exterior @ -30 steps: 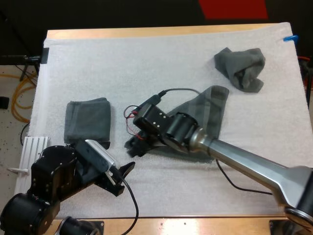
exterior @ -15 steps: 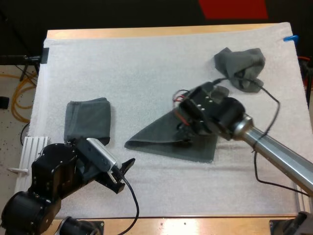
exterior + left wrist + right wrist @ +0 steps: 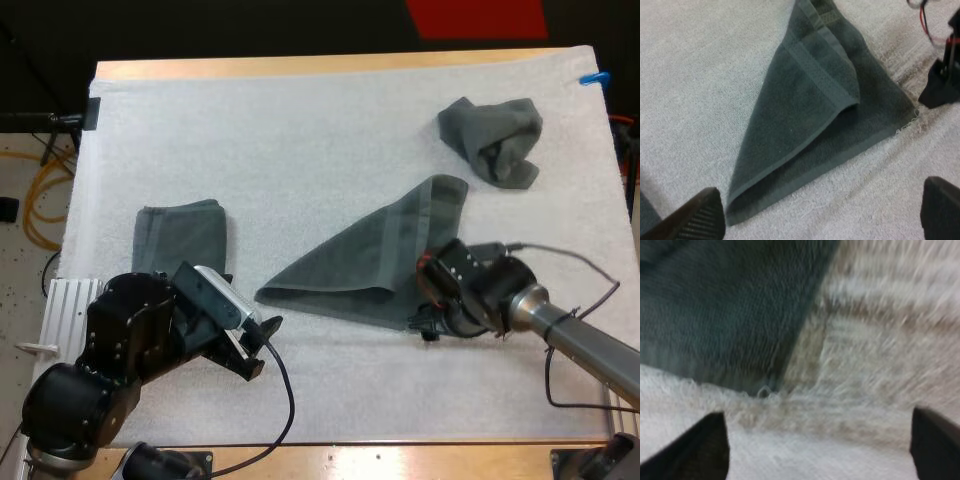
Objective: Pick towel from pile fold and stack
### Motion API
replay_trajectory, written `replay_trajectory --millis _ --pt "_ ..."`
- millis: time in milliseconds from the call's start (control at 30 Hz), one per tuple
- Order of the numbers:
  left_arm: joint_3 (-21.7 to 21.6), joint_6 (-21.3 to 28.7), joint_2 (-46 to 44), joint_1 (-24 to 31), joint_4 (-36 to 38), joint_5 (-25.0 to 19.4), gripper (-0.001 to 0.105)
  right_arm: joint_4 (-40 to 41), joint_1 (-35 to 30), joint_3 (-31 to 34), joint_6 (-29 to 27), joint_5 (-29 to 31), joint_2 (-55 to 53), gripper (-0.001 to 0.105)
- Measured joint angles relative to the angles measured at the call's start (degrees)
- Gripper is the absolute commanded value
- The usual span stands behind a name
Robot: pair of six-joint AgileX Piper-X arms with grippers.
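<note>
My left hand [image 3: 262, 346] hovers high over the white mat [image 3: 300, 130] at the near left of the wooden surface [image 3: 300, 66]. It is open: in my left wrist view its two black fingers [image 3: 695, 215] stand wide apart holding nothing.

Just ahead of it lies the triangular towel [image 3: 370, 265], dark grey-green and folded over on a diagonal. It lies flat in the middle of the mat. Its narrow tip points toward my left hand and its far corner reaches up toward the crumpled towel [image 3: 492, 140]. The upper layer stops short of the lower one, so a band of the lower layer shows along the near edge.

My right hand [image 3: 425, 322] is down at that towel's near right corner, close over the mat. It is open too. In my right wrist view its fingers [image 3: 700, 445] are spread on either side of the frayed corner, gripping nothing. I cannot tell whether they touch the cloth.

The crumpled towel sits in a heap at the far right of the mat, apart from the triangular towel. The folded towel [image 3: 180, 245] lies on the left side of the mat, just beyond my left arm.
</note>
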Motion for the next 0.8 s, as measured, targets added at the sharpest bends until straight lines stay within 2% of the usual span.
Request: replay_trajectory --millis 167,267,400,567,633,800 --pt "0.00 0.00 0.00 0.00 0.74 0.00 0.076 -14.20 0.00 7.87 9.54 -6.19 0.00 0.071" --pt "0.00 0.00 0.00 0.00 1.77 0.00 0.076 -21.11 -0.41 10.71 13.06 -9.62 -0.04 0.071" --pt "0.00 0.00 0.00 0.00 2.60 0.00 0.076 -25.50 -2.41 11.94 14.93 -11.87 -0.30 0.071" --pt "0.00 0.00 0.00 0.00 2.66 0.00 0.076 -29.06 -7.39 11.91 17.26 -20.13 1.71 0.071" --pt "0.00 0.00 0.00 0.00 2.66 0.00 0.076 -30.14 -8.82 11.72 17.58 -23.39 2.70 0.066" --pt "0.00 0.00 0.00 0.00 2.74 0.00 0.076 -30.89 -9.61 11.63 17.58 -26.17 4.29 0.030"
